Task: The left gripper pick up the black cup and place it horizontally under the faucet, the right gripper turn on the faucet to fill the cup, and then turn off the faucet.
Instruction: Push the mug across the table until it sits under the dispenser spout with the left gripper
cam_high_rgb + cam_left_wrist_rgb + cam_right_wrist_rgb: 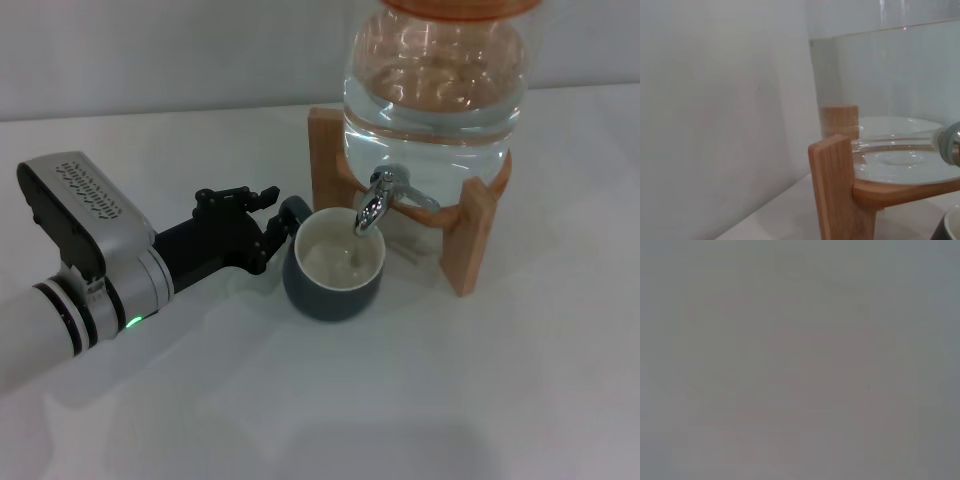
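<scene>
A wooden stand (470, 235) on the white tabletop (480, 400) carries the clear glass jar (435, 90), partly filled with water. Its chrome faucet (372, 207) points near and down over the black cup (333, 265), upright, mouth up, cream inside. The left end effector (272, 222), reaching in from the left, has fingers closed on the cup's left-side handle.

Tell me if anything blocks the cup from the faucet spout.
Nothing visible does. The black cup stands upright on the table with the faucet spout over its open mouth; the left gripper is at its handle.
</scene>
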Controlling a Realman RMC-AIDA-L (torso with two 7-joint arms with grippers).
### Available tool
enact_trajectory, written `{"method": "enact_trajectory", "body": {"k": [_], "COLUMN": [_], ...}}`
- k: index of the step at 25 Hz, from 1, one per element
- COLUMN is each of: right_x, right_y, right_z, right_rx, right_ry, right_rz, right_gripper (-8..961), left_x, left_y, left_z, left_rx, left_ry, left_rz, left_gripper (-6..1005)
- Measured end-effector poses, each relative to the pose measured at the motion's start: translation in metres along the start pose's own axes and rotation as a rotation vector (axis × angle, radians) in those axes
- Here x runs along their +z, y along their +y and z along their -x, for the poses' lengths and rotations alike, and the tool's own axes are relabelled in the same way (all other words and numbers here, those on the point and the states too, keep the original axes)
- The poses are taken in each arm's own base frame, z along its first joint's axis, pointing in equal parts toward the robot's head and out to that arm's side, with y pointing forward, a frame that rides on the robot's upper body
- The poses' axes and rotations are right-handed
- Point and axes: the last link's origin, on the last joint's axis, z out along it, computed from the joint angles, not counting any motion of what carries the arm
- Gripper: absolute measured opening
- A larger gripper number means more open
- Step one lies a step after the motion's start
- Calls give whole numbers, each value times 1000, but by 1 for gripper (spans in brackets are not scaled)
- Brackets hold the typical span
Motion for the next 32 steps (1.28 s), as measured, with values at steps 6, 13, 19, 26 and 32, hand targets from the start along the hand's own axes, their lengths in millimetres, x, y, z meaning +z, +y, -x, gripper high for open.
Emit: {"method": "enact_trajectory", "body": {"k": [6, 13, 19, 26, 32], "right_x": [0, 0, 1, 5, 8], "right_y": [0, -1, -1, 0, 0], "right_z": [0, 0, 1, 1, 2], "right_rx": [0, -1, -1, -5, -13], "right_ry": [-2, -2, -3, -2, -2], "right_rz": [-1, -9, -8, -9, -8], "right_gripper": [840, 840, 840, 840, 840], "left_x": [0, 0, 1, 1, 0], "left_y": [0, 0, -2, -1, 0], "left_z": [0, 0, 1, 4, 8], "left_rx": [-2, -1, -1, -6, -11], "left_ry": [0, 1, -13, -23, -41], "left_rz": [-2, -2, -12, -16, -17], "left_gripper": [275, 275, 275, 275, 275]}}
